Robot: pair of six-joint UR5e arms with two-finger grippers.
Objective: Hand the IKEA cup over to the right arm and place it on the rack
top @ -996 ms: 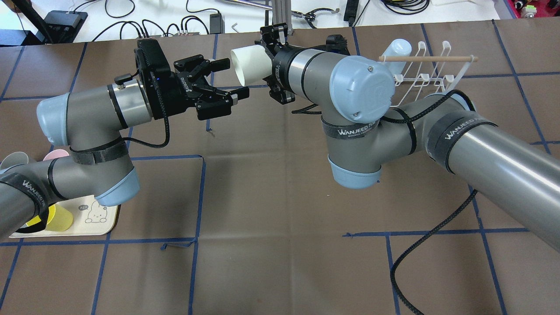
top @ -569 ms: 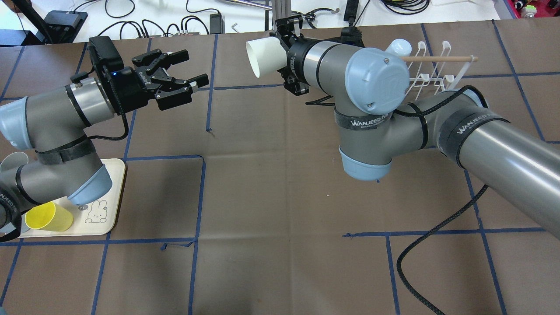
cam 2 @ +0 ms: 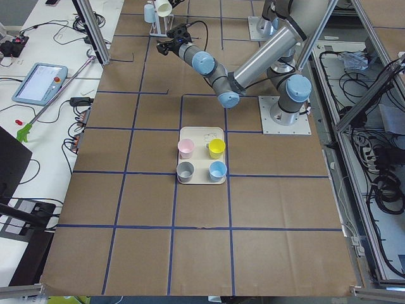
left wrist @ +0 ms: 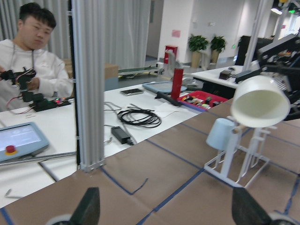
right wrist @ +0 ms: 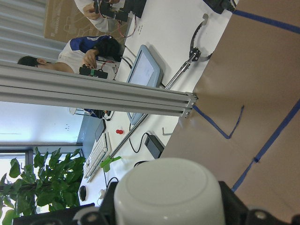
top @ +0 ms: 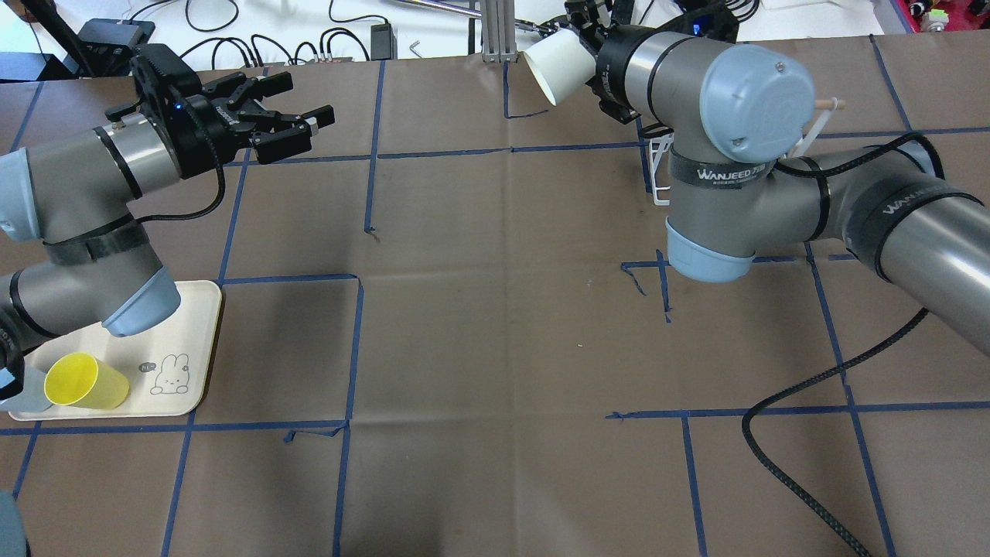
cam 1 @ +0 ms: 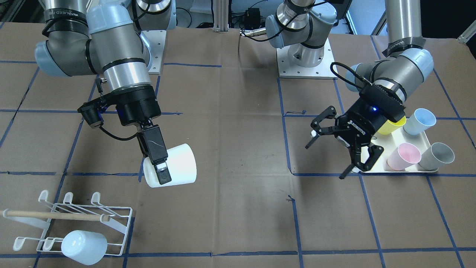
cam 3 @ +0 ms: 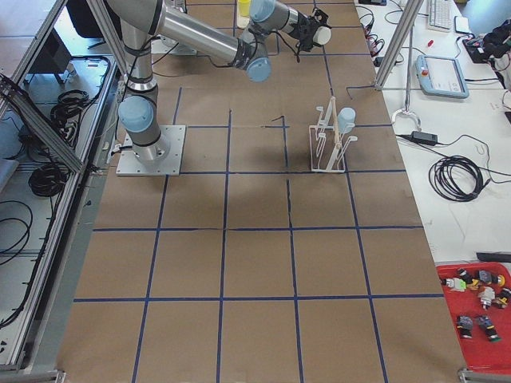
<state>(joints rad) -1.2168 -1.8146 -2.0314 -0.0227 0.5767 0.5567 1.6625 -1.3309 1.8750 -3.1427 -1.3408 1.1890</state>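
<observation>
Right now my right gripper [cam 1: 164, 172] is clamped on the white IKEA cup [cam 1: 178, 163]. One finger lies along the side of the cup, down by its bottom. The other finger is hidden behind the cup. I hold the cup up in the air, above the brown table [cam 1: 238, 223]. The cup is tipped on its side, and its open mouth points across at my other arm.

The rack [cam 1: 122, 223] stands on the table near the cup, but the two do not touch. It is white wire with a wooden stick [cam 1: 55, 215] across it. A pale blue cup [cam 1: 83, 242] hangs on one of its hooks. In the overhead view my right arm hides most of the rack.

My left gripper [cam 1: 323, 162] is far off on the other side of the table. Its fingers are spread wide apart and there is nothing between them. It hangs high in the air, well away from the cream tray [cam 1: 394, 170]. Four cups lie on that tray: a yellow cup [cam 1: 392, 127], a blue cup [cam 1: 420, 121], a pink cup [cam 1: 403, 155] and a grey cup [cam 1: 437, 156].

My left wrist camera looks over at the white cup's round mouth, with the rack below it.
</observation>
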